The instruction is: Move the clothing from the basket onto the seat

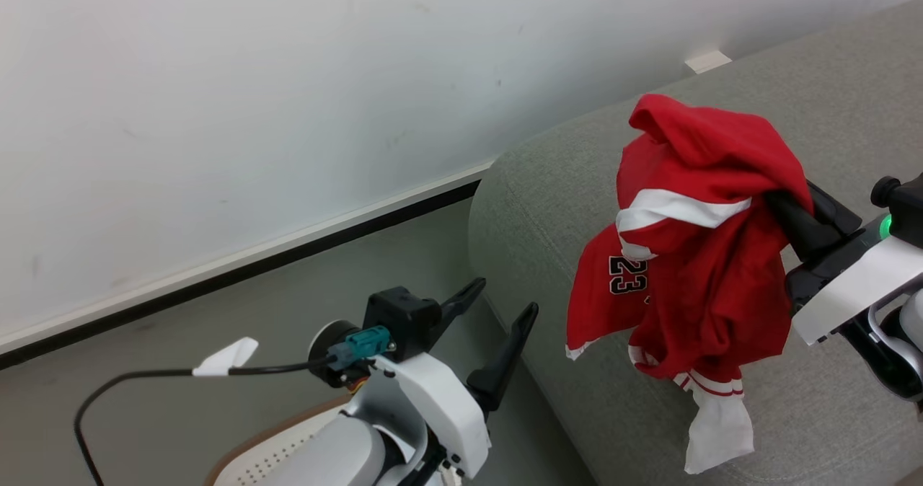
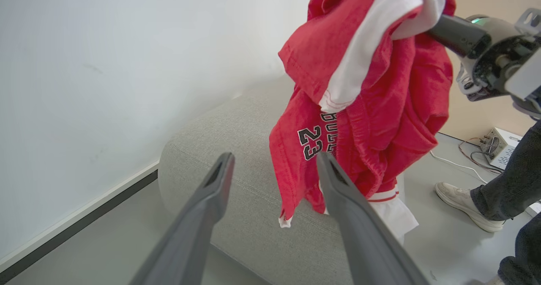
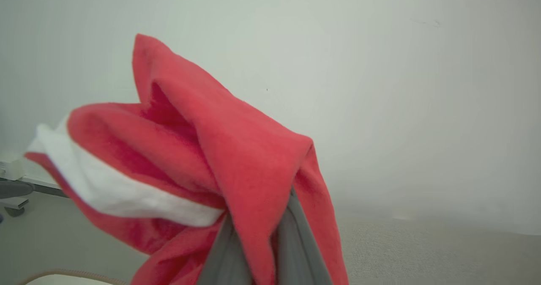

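Note:
The clothing [image 1: 692, 255], a red jersey with white trim and a dark 23, hangs bunched above the grey seat [image 1: 548, 205]. My right gripper [image 1: 782, 212] is shut on its upper folds, which cover the fingertips. In the right wrist view the clothing [image 3: 236, 158] wraps over my right gripper [image 3: 258, 238]. Its white lower hem dangles down to the seat cushion; I cannot tell if it touches. My left gripper [image 1: 497, 306] stands open and empty, left of the seat's end. In the left wrist view my left gripper [image 2: 274, 162] points at the clothing [image 2: 380, 86]. The basket [image 1: 274, 443] sits at the bottom edge, beneath my left arm.
A white wall with a dark skirting strip [image 1: 288, 255] runs behind the seat. In the left wrist view a person's shoe [image 2: 460, 204] and trouser leg stand on the floor beyond the seat [image 2: 236, 149], near a small box with cables [image 2: 501, 145].

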Available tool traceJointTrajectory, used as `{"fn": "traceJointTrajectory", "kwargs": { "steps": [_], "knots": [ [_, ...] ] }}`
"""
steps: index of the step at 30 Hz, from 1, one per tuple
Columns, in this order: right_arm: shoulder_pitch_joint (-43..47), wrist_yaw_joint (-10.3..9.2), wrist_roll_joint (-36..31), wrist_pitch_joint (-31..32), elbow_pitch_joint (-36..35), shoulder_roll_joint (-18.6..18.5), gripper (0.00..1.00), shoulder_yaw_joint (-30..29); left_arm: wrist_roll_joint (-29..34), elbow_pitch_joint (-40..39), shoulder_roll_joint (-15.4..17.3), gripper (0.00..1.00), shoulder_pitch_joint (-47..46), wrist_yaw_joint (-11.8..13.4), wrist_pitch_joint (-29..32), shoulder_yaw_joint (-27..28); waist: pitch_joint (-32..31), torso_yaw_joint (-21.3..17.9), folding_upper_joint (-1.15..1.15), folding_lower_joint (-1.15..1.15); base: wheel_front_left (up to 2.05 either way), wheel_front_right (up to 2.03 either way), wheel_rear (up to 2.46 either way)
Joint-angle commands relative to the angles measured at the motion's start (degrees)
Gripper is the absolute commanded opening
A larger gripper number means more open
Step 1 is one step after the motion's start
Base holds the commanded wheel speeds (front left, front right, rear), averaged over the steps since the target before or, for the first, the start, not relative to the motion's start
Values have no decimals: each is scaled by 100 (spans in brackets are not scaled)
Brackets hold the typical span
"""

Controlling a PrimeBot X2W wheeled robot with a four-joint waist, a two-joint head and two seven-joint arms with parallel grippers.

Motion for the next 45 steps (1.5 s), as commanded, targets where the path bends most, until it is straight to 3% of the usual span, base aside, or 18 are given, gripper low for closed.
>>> {"fn": "traceJointTrajectory", "kwargs": {
  "steps": [1, 11, 20, 25, 31, 37, 45],
  "knots": [
    [79, -12, -56, 16, -68, -7, 0, -80, 72, 26, 6, 100, -61, -18, 1, -8, 29, -46, 0, 0, 0, 0, 0],
    [-6, -13, -234, 84, -41, 53, 0, -469, 143, 26, -54, 100, -277, -63, 134, -153, 338, 84, 0, 0, 0, 0, 0],
    [-657, -13, -403, 110, 91, -193, 0, -1304, 395, -26, -133, 100, -991, -210, 399, -302, 1395, 665, 0, 0, 0, 0, 0],
    [-1272, -13, -464, 245, 367, -572, 0, -1831, 592, -28, -250, 100, -1573, -302, 540, -398, 2151, 1030, 0, 0, 0, 0, 0],
    [-2180, -13, -660, 372, 984, -851, 0, -2390, 826, 46, -456, 100, -2263, -461, 654, -490, 3003, 1341, 0, 0, 0, 0, 0],
    [-2790, -13, -828, 401, 1838, -842, 0, -2735, 880, 197, -611, 100, -2627, -523, 586, -521, 3438, 1528, 0, 0, 0, 0, 0],
    [-2423, -13, -793, 196, 3243, -547, 0, -3097, 834, 361, -702, 100, -2527, -446, 434, -586, 3563, 1694, 0, 0, 0, 0, 0]
  ]
}}
